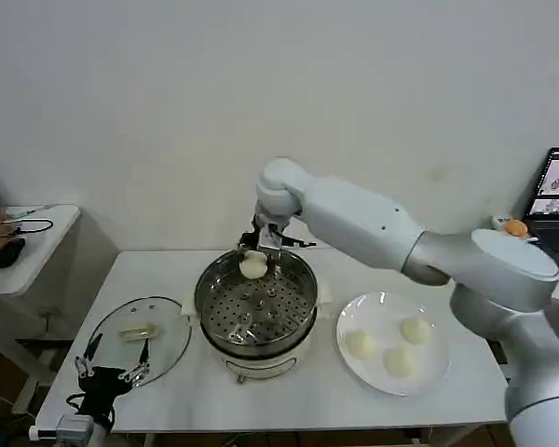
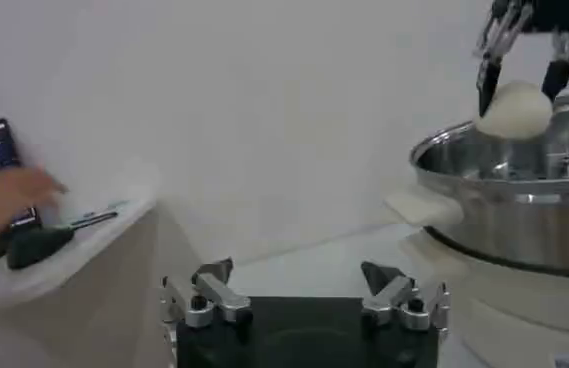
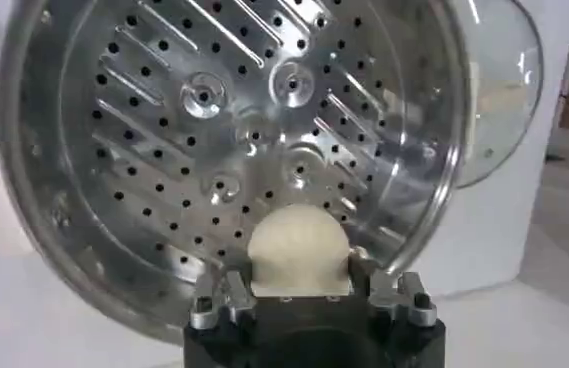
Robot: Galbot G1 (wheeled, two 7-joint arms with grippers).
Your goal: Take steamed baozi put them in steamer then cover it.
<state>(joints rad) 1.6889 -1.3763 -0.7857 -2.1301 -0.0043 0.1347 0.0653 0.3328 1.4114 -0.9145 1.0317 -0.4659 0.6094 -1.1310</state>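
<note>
The shiny steel steamer [image 1: 293, 300] stands mid-table, its perforated tray [image 3: 224, 130] bare. My right gripper [image 1: 255, 257] hangs over the steamer's far rim, shut on one creamy-white baozi [image 1: 252, 268] [image 3: 297, 248] [image 2: 513, 109]. Three more baozi [image 1: 415, 330] [image 1: 360, 344] [image 1: 400, 361] lie on the white plate [image 1: 377, 312] right of the steamer. The clear glass cover [image 1: 168, 331] with its whitish handle [image 1: 138, 331] lies flat on the table left of the steamer. My left gripper [image 1: 114, 363] [image 2: 302, 283] stands open and empty near the table's front left edge, beside the cover.
A low side table [image 1: 37, 244] stands at the far left with cables and a dark object; a person's hand [image 2: 14, 198] rests there. A laptop [image 1: 554, 191] sits at the right edge. Bare table surface [image 1: 154, 265] lies behind the cover.
</note>
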